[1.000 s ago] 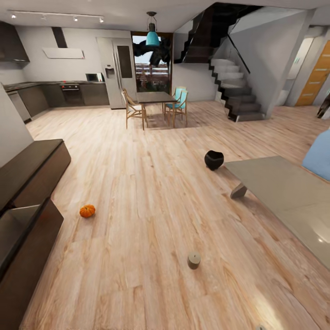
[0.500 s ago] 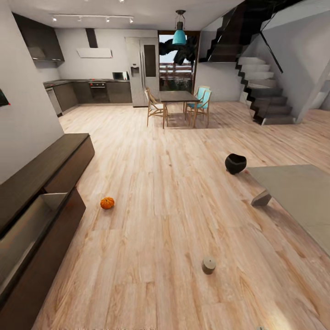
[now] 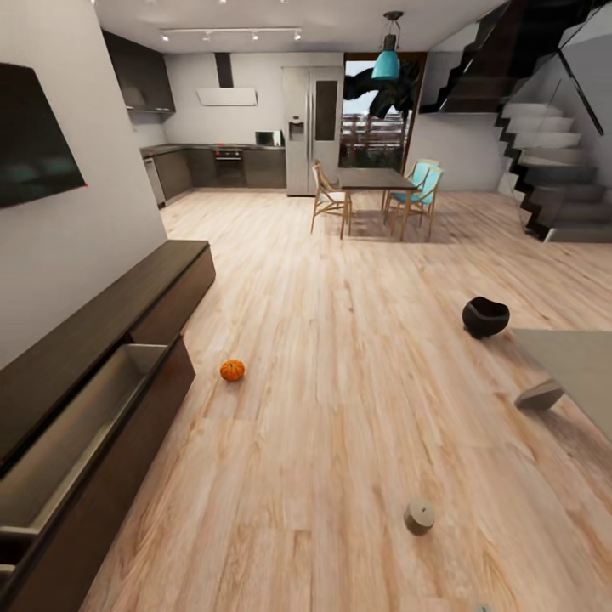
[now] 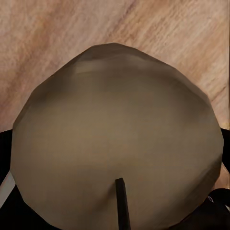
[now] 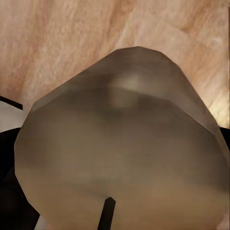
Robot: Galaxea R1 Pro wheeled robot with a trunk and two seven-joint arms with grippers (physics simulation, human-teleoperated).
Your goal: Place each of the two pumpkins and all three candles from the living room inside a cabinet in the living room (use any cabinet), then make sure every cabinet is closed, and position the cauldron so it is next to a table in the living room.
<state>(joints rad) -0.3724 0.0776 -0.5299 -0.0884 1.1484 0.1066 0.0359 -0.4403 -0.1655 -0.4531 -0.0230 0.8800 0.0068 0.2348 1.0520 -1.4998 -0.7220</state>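
A small orange pumpkin (image 3: 232, 370) lies on the plank floor near the long dark cabinet (image 3: 161, 289), whose near drawer (image 3: 81, 421) stands open with a pale interior. One beige candle (image 3: 419, 516) stands on the floor further to the right. The black cauldron (image 3: 485, 316) sits on the floor just beyond the corner of the low grey table (image 3: 578, 361). In the left wrist view a beige candle (image 4: 115, 120) with a dark wick sits close up in my left gripper (image 4: 115, 211). Another candle (image 5: 120, 134) sits the same way in my right gripper (image 5: 115, 196).
A black screen (image 3: 34, 136) hangs on the wall above the cabinet. Further back stand a dining table with chairs (image 3: 374, 191), the kitchen and a staircase (image 3: 552, 170). Wide open floor lies between the cabinet and the low table.
The head view has swung left, so the whole picture slid to the right and the screen and more of the cabinet came in. The pumpkin, floor candle and cauldron keep their places.
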